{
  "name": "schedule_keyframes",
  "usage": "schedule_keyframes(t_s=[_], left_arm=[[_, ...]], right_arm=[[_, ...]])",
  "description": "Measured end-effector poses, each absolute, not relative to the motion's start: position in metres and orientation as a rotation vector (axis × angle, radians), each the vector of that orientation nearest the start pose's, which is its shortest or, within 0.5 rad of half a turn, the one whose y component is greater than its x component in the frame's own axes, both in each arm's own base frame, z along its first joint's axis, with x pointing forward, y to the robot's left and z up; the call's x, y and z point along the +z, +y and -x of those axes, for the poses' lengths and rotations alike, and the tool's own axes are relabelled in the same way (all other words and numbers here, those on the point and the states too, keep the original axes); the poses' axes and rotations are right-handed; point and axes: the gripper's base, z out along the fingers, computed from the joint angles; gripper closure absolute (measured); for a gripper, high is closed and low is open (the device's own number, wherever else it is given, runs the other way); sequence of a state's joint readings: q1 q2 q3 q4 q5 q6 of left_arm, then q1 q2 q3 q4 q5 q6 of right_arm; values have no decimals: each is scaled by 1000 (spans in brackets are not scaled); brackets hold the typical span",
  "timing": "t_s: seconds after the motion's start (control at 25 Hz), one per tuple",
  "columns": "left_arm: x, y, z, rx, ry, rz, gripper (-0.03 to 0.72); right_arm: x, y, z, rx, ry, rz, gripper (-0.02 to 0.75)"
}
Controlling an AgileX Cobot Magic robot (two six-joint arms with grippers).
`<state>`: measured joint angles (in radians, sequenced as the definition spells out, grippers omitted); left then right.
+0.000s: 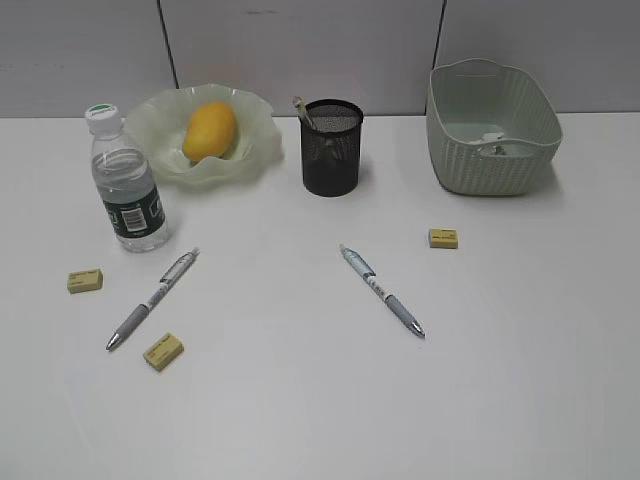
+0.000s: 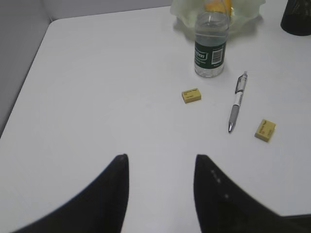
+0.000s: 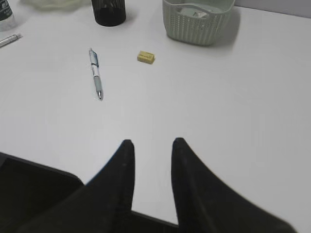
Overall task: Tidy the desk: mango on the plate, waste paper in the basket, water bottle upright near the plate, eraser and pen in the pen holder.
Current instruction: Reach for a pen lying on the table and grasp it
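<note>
Left gripper [image 2: 162, 162] and right gripper [image 3: 151, 145] hover over the bench [image 1: 300, 400], jaws apart, holding nothing; mango [image 1: 210, 130] lies on plate [image 1: 255, 150].

Pale grey panelled wall [image 1: 300, 50] with dark seams, even light

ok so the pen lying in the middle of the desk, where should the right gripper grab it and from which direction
Take the middle pen at its grey rubber grip, near the tip. It lies flat on the desk, slanting toward the pen holder, so the right gripper should probably come straight down, jaws set across the barrel. The nearest eraser lies well apart from it.
</note>
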<state>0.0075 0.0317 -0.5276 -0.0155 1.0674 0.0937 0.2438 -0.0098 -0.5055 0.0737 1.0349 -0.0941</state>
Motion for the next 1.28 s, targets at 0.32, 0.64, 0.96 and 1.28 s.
schedule_keyframes(t_s=[0.32, 0.64, 0.96, 1.28], left_arm=[[285, -1, 3, 45, 2053, -89, 363], [285, -1, 3, 45, 2053, -89, 365], [285, -1, 3, 45, 2053, -89, 384], [285, -1, 3, 45, 2053, -89, 396]], right_arm=[[280, 4, 7, 178, 1983, 335, 513], [280, 3, 7, 177, 1984, 335, 513], [280, 13, 10, 320, 1982, 348, 473], [281, 15, 11, 346, 1979, 355, 505]])
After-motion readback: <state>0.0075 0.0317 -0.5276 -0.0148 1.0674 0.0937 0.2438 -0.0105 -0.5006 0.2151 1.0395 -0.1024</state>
